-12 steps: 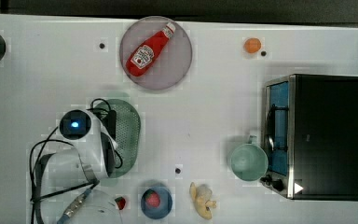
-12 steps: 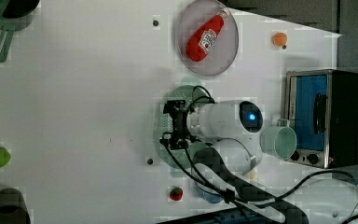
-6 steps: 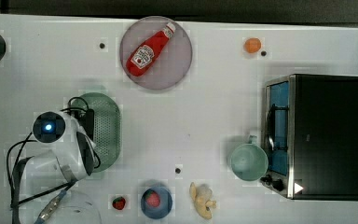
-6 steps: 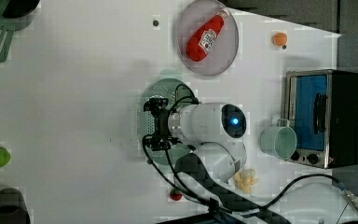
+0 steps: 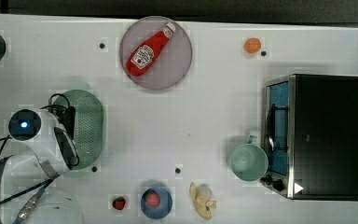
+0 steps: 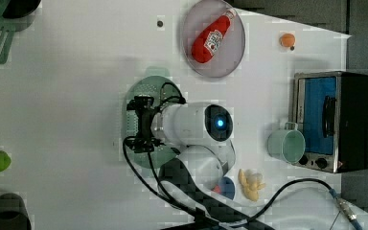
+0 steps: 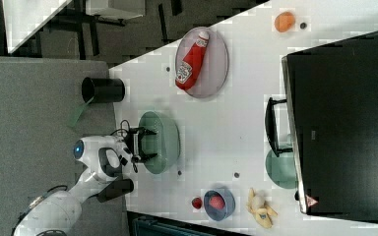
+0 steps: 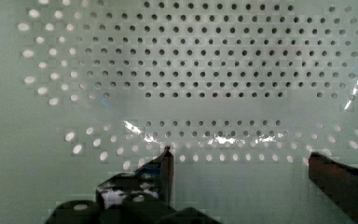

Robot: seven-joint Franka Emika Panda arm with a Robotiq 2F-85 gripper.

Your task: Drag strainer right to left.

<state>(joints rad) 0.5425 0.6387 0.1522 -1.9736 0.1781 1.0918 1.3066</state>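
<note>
One arm on the white table [image 5: 205, 116]. Going left to right in the top view: hand [image 6: 141, 124] sits over the strainer's left part, fingers [image 8: 165, 170] spread wide inside the bowl, gripping nothing. Strainer [image 5: 89, 126] lies flat near the top view's left end. Next, plate [image 5: 177, 65] with a ketchup bottle [image 5: 149, 49] on it, near the far edge. Blue bowl [image 5: 156, 201] and banana [image 5: 201, 201] near the front edge. Then the green mug [image 5: 248, 161], just beside the toaster oven [image 5: 321, 135] at the right end.
</note>
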